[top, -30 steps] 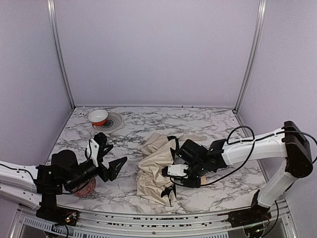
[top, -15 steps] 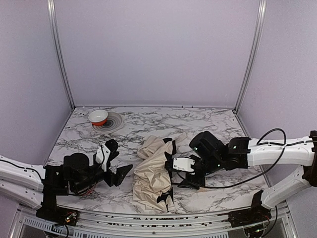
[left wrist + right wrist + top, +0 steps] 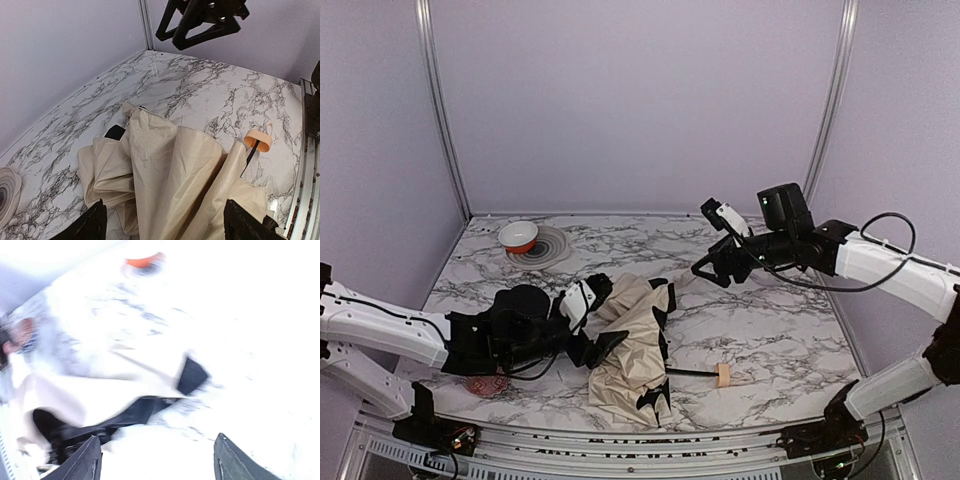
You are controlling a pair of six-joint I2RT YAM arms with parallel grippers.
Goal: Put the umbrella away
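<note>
The umbrella [image 3: 632,345] lies collapsed and crumpled on the marble table, cream fabric bunched up. Its thin black shaft runs right to the pale tan handle [image 3: 722,375], which rests on the table. My left gripper [image 3: 604,318] is open at the fabric's left edge. In the left wrist view its fingers [image 3: 94,226] straddle the umbrella's folds [image 3: 170,170], with the handle [image 3: 257,140] to the right. My right gripper [image 3: 712,246] is open and empty, raised above the table's back right. The right wrist view is blurred and washed out, with its open gripper [image 3: 157,462] far above the fabric.
An orange-and-white bowl [image 3: 518,236] sits on a grey ringed disc [image 3: 546,248] at the back left. A red patterned bowl [image 3: 485,383] lies under my left arm near the front edge. Metal frame posts stand at the back corners.
My right gripper opened, let go of the umbrella and swung up and back to the right, leaving the handle on the table. My left arm reached right to the fabric.
</note>
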